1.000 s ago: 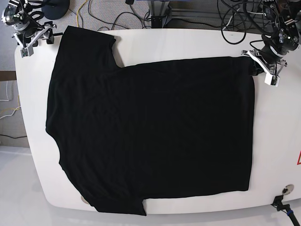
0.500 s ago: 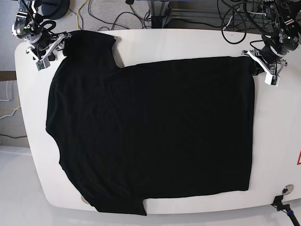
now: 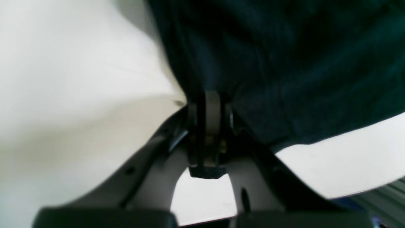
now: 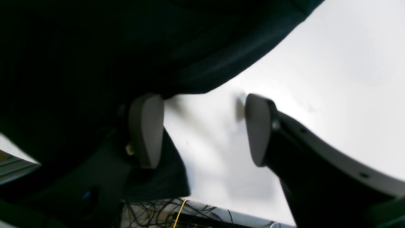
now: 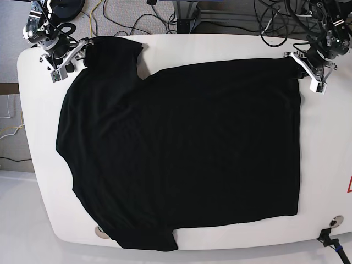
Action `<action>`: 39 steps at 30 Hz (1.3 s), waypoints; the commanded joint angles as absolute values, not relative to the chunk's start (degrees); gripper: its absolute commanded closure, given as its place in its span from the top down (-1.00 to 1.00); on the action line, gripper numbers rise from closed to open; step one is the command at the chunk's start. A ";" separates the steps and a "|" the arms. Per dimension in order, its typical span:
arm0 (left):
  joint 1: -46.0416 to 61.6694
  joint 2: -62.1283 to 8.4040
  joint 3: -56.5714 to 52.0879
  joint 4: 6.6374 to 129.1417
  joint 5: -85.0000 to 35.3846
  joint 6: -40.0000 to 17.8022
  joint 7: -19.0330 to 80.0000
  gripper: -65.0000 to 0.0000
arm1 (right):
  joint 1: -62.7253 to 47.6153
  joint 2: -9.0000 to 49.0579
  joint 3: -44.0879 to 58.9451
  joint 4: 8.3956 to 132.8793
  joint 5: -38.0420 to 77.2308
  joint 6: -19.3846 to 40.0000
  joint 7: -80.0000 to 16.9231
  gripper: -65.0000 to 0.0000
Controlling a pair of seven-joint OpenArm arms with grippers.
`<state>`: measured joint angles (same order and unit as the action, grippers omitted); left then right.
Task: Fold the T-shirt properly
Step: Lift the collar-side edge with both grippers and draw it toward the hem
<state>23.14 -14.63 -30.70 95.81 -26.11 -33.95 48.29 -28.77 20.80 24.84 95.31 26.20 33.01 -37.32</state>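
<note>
Black fabric covered most of what I saw: the T-shirt [image 5: 181, 154] lay spread flat on the white desk [image 5: 330, 165], reaching nearly from one end of it to the other. One short sleeve pointed toward the far edge, close by my right tool [image 5: 70, 55], and the other sleeve lay at the near edge, well apart from both tools.

Through the left wrist camera I saw my left tool [image 3: 207, 110] clenched on the T-shirt [image 3: 284, 63], its two fingers pressed together with a fold of dark cloth pinched between them. The fabric spread away ahead of the tool, and bare desk [image 3: 63, 79] showed on either side of it. From the base view this grip sat at the shirt's far hem corner, with the left tool [image 5: 313, 69] just off the cloth's edge.

Through the right wrist camera my right tool [image 4: 202, 126] stood released, its fingers wide apart. One finger [image 4: 146, 129] was up against the edge of the T-shirt [image 4: 126, 47], and I could not tell whether it touched the cloth. The other finger [image 4: 258, 126] hung over bare desk [image 4: 332, 79], clear of the fabric. The shirt's edge ran just ahead of the gap between them.

Cables [image 5: 137, 16] trailed on the floor beyond the desk, behind both tools.
</note>
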 commanded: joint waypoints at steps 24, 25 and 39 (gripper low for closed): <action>22.64 -17.10 -30.90 96.75 -26.86 -34.15 47.25 -0.95 | -29.41 13.85 26.15 95.52 34.15 36.18 -41.80 0.21; 22.64 -17.10 -30.90 96.75 -26.86 -34.15 47.25 -0.95 | -29.41 13.67 26.15 95.52 34.15 36.18 -41.80 0.21; 22.64 -17.10 -30.90 96.75 -26.86 -34.15 47.25 -0.95 | -29.41 11.82 26.15 95.34 34.07 35.74 -41.80 -0.76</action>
<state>22.81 -16.25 -30.48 95.81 -26.13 -34.11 48.18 -28.71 11.55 26.17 95.13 35.59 36.03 -39.83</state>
